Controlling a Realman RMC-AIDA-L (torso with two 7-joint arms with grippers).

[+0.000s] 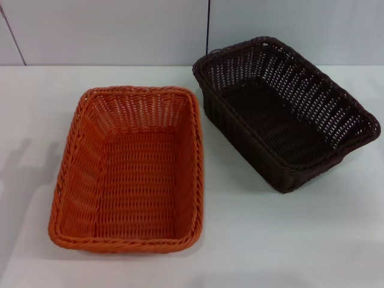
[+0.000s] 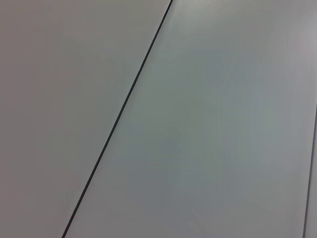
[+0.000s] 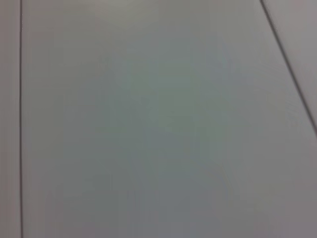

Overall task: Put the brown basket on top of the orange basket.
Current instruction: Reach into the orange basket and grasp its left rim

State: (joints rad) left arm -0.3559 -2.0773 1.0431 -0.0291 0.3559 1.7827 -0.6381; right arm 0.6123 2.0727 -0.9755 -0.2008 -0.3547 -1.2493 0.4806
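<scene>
The orange basket (image 1: 129, 171) sits on the white table left of centre in the head view, empty, its long side running front to back. The brown basket (image 1: 287, 114) stands to its right and farther back, turned at an angle, also empty. A narrow strip of table separates the two near the orange basket's far right corner. Neither gripper nor any part of an arm shows in the head view. Both wrist views show only plain pale panels with thin dark seams.
The white table (image 1: 270, 240) extends in front of and around both baskets. A pale wall with a dark vertical seam (image 1: 208, 27) rises behind the table's far edge.
</scene>
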